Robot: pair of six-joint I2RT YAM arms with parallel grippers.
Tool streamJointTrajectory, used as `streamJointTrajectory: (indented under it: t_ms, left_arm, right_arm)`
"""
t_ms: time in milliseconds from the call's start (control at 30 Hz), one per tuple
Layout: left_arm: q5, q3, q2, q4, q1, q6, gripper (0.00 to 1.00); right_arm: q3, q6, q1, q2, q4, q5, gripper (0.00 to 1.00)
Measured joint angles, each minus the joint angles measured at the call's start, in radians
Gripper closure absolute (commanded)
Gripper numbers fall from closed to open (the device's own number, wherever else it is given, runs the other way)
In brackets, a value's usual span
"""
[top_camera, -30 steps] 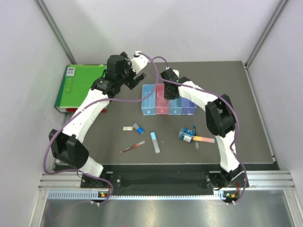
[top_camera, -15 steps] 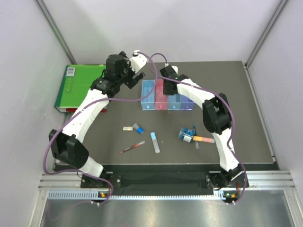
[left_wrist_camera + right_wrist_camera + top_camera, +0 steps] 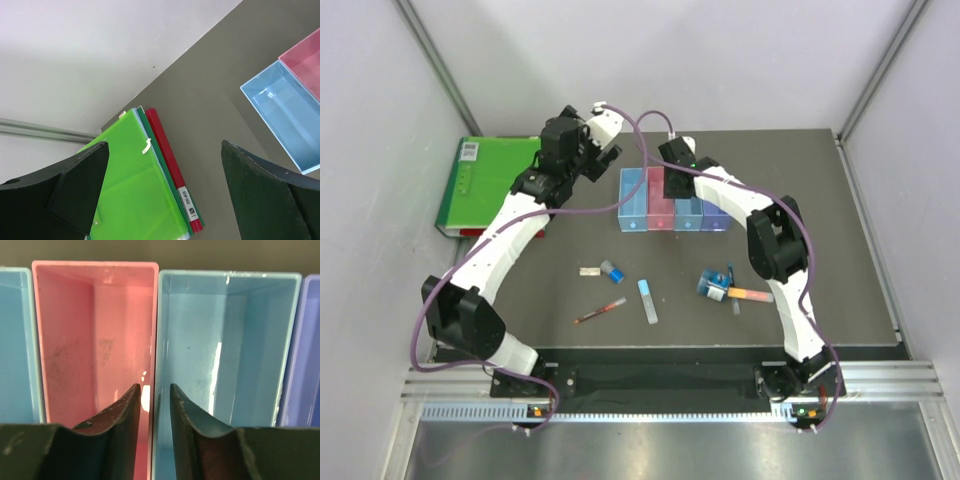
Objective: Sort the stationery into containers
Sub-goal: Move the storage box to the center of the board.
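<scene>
The containers are a row of four joined bins: light blue (image 3: 633,198), pink (image 3: 660,203), light blue (image 3: 689,214) and violet-blue (image 3: 717,214). My right gripper (image 3: 672,186) hangs over them, open a little. In the right wrist view its fingers (image 3: 154,386) straddle the wall between the pink bin (image 3: 90,335) and the light blue bin (image 3: 225,340) without touching it. Both bins are empty. My left gripper (image 3: 605,150) (image 3: 165,145) is wide open and empty, up in the air left of the row. The stationery lies nearer: red pen (image 3: 600,311), pale blue stick (image 3: 647,300), white block (image 3: 589,271), blue cap (image 3: 612,271), blue-white roll (image 3: 713,285), orange-pink marker (image 3: 750,294).
A big green binder (image 3: 485,185) (image 3: 135,185) with a red spine lies at the left edge of the dark table (image 3: 820,200). Grey walls close in the back and both sides. Purple cables arc over both arms.
The row of bins has shifted a little toward the back wall with the right gripper. The right gripper's fingers have parted off the wall between two bins. The left arm has barely moved.
</scene>
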Motion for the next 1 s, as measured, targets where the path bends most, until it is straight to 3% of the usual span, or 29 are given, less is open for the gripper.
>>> streamJointTrajectory:
  t_ms: [200, 367, 433, 533, 767, 1000]
  left_arm:
    - [-0.018, -0.006, -0.003, 0.031, 0.0, 0.0, 0.01]
    - [-0.022, -0.008, -0.005, 0.041, 0.0, -0.001, 0.01]
    - [-0.024, -0.01, -0.006, 0.045, 0.0, -0.001, 0.01]
    - [-0.025, -0.039, -0.018, 0.061, 0.0, 0.0, 0.01]
    - [-0.025, -0.186, -0.074, 0.111, 0.002, 0.004, 0.01]
    - [-0.017, -0.261, -0.115, 0.12, 0.002, 0.03, 0.01]
  right_arm:
    - [0.0, -0.013, -0.008, 0.003, 0.015, 0.0, 0.35]
    - [0.0, -0.027, -0.008, 0.003, 0.021, 0.011, 0.18]
    - [0.0, -0.039, -0.008, 0.003, 0.029, 0.016, 0.16]
    - [-0.001, -0.071, -0.008, 0.002, 0.049, 0.017, 0.01]
    - [-0.028, -0.174, -0.01, -0.082, 0.105, -0.069, 0.0]
    - [-0.056, -0.287, -0.037, -0.282, 0.133, -0.236, 0.0]
